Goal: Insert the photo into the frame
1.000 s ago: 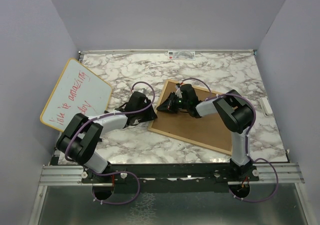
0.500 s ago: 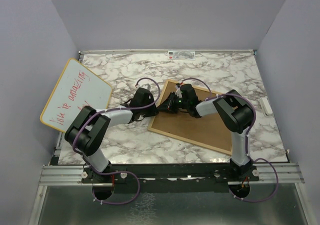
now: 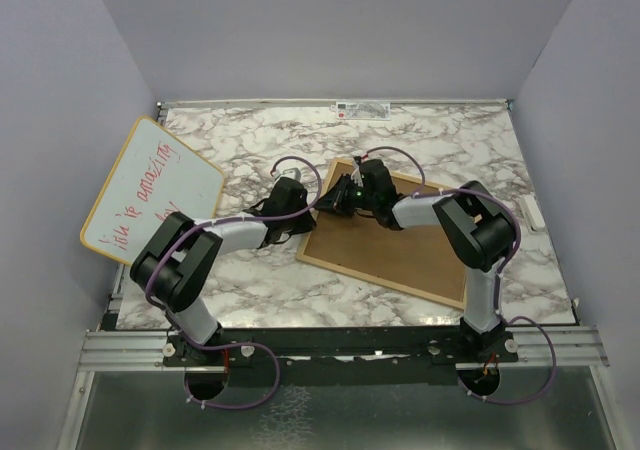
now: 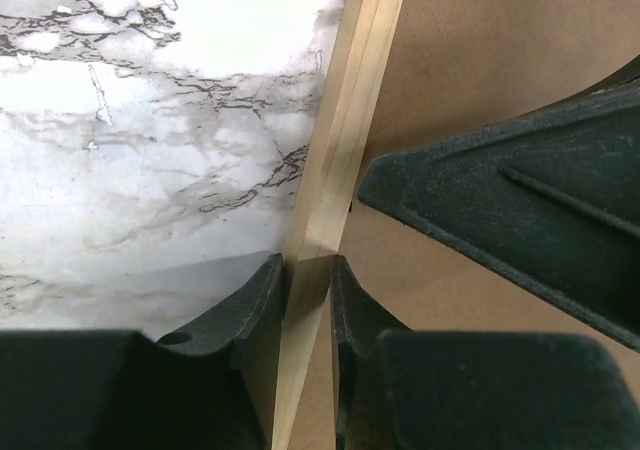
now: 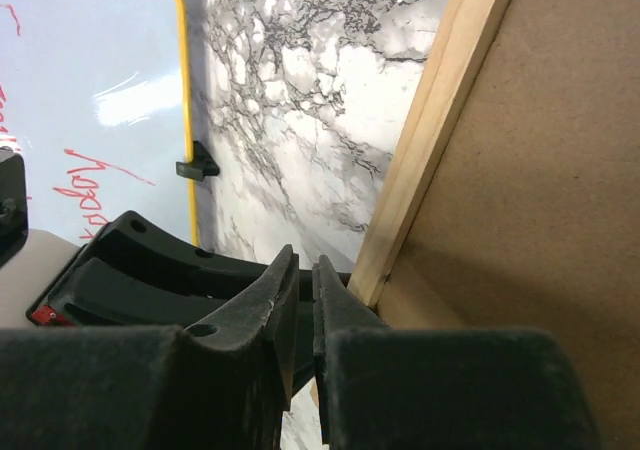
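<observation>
Wooden frame [image 4: 335, 160] edge clamped by left end effector [image 4: 308, 275]; right end effector [image 5: 305, 270] nearly clenched alongside, marble [image 4: 150, 120] beyond.

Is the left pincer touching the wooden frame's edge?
Touching. In the left wrist view, the left pincer clamps the frame rail, fingers pressing both sides.

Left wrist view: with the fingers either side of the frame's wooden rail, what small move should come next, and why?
Probably clamp the left gripper firmly on the rail of the frame and steady it: it touches both sides, the brown backing lies in the frame, and the right gripper sits at the same edge, likely to free it.
</observation>
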{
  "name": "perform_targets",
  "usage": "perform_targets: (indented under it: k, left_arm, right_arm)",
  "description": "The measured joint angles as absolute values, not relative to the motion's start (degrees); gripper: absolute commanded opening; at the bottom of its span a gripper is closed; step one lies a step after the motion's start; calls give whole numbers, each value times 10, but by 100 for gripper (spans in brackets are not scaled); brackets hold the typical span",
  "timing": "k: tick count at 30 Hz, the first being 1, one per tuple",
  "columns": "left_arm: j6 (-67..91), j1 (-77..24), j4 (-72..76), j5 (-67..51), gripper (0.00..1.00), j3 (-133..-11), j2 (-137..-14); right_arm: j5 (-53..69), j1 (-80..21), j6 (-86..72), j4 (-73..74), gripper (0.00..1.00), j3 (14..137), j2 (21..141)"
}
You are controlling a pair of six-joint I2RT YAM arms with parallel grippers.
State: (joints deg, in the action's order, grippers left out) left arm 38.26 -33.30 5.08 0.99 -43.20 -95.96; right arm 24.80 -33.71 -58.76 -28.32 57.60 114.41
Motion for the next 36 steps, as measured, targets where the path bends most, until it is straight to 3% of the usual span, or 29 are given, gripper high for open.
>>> perform_targets:
  k: [10,36]
  left_arm:
    - [401,-333,59,11,9,-444,-975]
    - [420,-333,61,12,6,-448,-982]
  right_arm:
    - [242,-337,-591,-283,10,580,1147]
    - [210,-337,-585,-285,8,552,1151]
